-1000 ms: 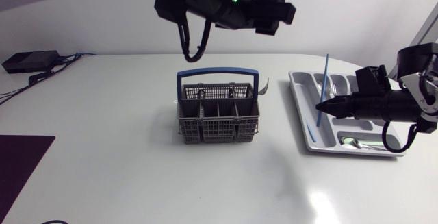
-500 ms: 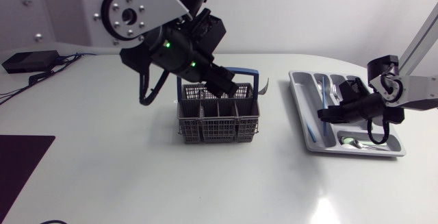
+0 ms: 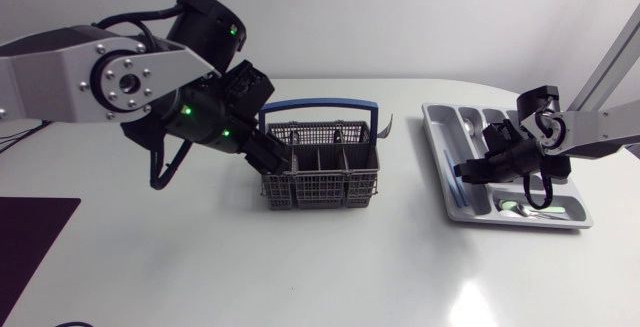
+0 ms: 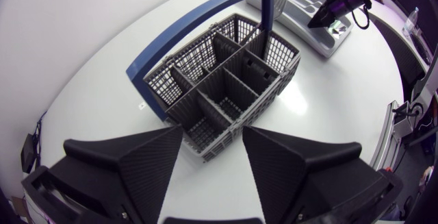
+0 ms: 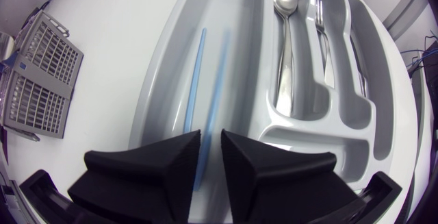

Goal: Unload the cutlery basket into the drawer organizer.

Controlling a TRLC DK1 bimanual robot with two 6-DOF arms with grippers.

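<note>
The cutlery basket [image 3: 320, 172] stands mid-frame, its cells looking bare save a grey piece [image 3: 386, 125] jutting at its right end, too small to identify. The left gripper [image 4: 212, 131], wide open and empty, should close on the basket's left end wall. At frame right, the right gripper [image 5: 211, 136], narrowly parted, pinches nothing over the blue stick [image 5: 223, 80] lying in the drawer organizer [image 3: 435, 127].

Robotics lab bench, plain white table [image 3: 200, 267], silver-grey left arm [image 3: 70, 72], right arm [image 3: 610, 127], dark mat [image 3: 30, 232] at corner.
</note>
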